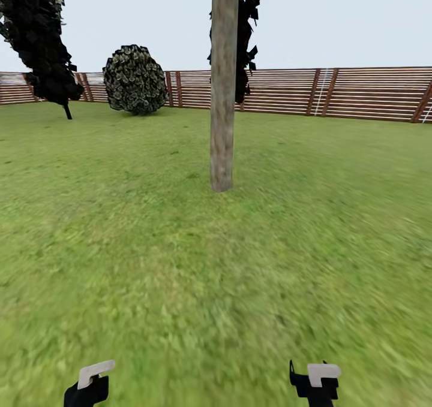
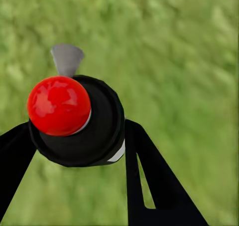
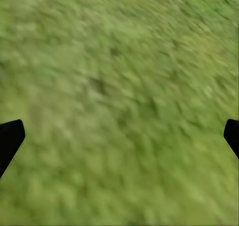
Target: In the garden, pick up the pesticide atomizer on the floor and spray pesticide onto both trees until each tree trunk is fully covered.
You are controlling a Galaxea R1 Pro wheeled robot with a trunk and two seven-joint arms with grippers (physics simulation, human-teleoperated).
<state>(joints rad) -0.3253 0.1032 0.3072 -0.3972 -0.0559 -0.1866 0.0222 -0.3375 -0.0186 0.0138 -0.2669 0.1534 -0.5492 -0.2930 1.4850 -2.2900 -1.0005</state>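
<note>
1. Atomizer [image 2: 74, 121]: sits centre-left in the left wrist view, off the grass, clamped between the two black fingers [image 2: 144, 171] of the left gripper [image 2: 79, 156]. Shows a round black body, a glossy red knob [image 2: 59, 105] on top and a grey flared nozzle [image 2: 66, 59] just beyond the knob.
2. Handling, as a judgement: looks rigid and hard-shelled, probably light, and smooth enough to twist or slip under a loose grip. Best held on the wide black body, as here, never on the slick red knob. Keep the nozzle clear of the fingers.
3. Left gripper in the head view [image 1: 87, 389]: low in the lower left corner, closed around the atomizer.
4. Right gripper [image 1: 315, 386]: lower right of the head view, spread wide with nothing between the tips. In the right wrist view, fingertips [image 3: 10, 138] sit at the far edges over blurred grass.
5. Grass [image 1: 180, 275]: fills the lower two thirds of the head view, with a wide stretch between the grippers and the tree.
6. Trunk [image 1: 222, 83]: upright at centre top, thick and pale, well apart from both grippers. No pale specks to make out on the bark, so spraying is likely not yet started.
7. Beyond: bush [image 1: 135, 80] and dark conifer [image 1: 36, 41] at upper left, fence [image 1: 360, 92] across the back.
</note>
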